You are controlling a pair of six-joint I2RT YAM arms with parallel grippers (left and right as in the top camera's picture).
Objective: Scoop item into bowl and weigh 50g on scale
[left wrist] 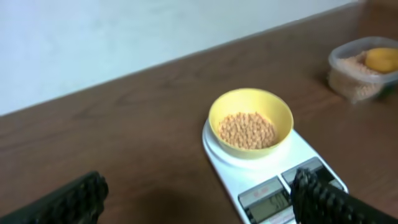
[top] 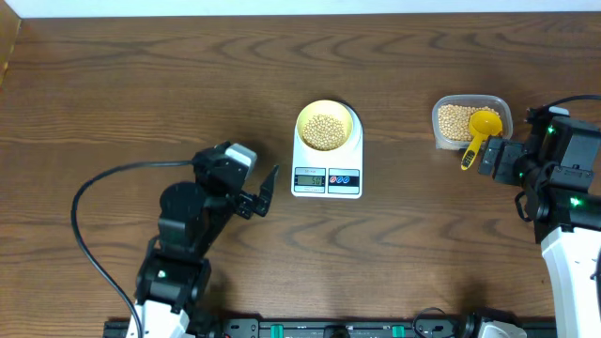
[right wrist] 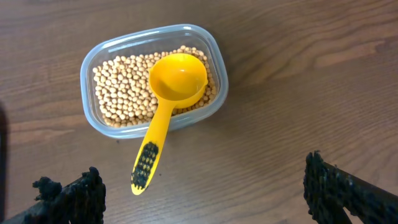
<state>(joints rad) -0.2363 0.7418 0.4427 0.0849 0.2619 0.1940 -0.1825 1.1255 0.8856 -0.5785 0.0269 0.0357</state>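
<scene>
The right end effector (right wrist: 202, 193), jaws spread wide and empty, is hovering just short of the scoop (right wrist: 169, 93), whose handle is pointing out over the tub (right wrist: 214, 56) rim back toward it, while the bowl (top: 350, 118) of beans (top: 326, 131) is sitting on the scale (top: 324, 160), well apart, nearer the equally open left end effector (top: 261, 192).

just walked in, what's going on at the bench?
Nothing is held right now. The bowl sits on the scale with beans in it; the display shows a reading. The scoop lies empty in the tub of beans, its handle sticking out over the rim. The right gripper is close to that handle's end, jaws open and empty. The left gripper is beside the scale, jaws open, touching nothing.
</scene>
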